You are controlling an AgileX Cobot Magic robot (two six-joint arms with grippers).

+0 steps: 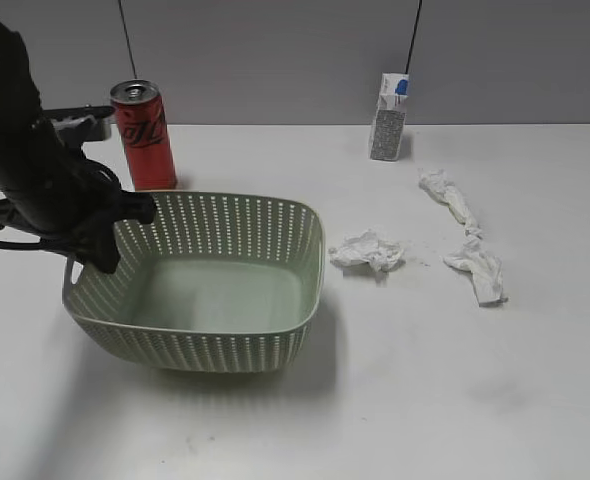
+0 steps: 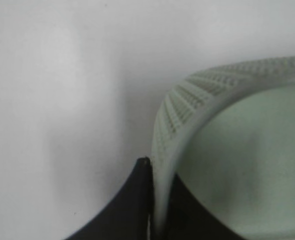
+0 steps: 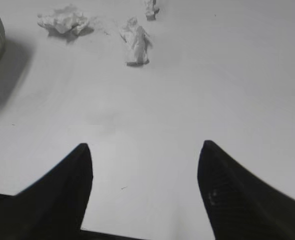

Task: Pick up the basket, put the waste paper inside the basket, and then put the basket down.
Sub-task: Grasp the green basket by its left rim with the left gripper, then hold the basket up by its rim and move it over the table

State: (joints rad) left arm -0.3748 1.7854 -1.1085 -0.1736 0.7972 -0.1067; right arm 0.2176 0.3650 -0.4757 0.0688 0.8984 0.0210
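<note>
Nearest the exterior camera, a pale green basket point(image 1: 215, 290) with slotted sides sits left of centre on a white table point(image 1: 455, 400). Its left end is raised and a shadow spreads beneath it, so it appears tilted, lifted at least on that side. The left gripper point(image 1: 93, 245) – black, reaching in from the left edge – is clamped on the basket's left rim; the left wrist view shows its two dark fingers point(image 2: 132, 200) pinching the thin wall between them, one inside and one outside. The basket is empty.

To the right of the basket, close by but not touching, lies a small crumpled wad of waste paper point(image 1: 368, 250). Further right, well apart from the basket, are two longer twisted strips: one lower point(image 1: 478, 268), one running up and back point(image 1: 447, 195).

The right gripper point(image 3: 145, 190) does not show in the exterior view. Its own camera shows its fingers spread wide with nothing between them, above bare table, the wad point(image 3: 62, 20) and a strip point(image 3: 136, 42) ahead of it.

At the back stand a red drinks can point(image 1: 145, 135) behind the basket, and a small white-and-grey carton point(image 1: 390, 115) near the wall.

Judging progress: picking up the basket is under way – no paper is in yet, and setting the basket down remains.
</note>
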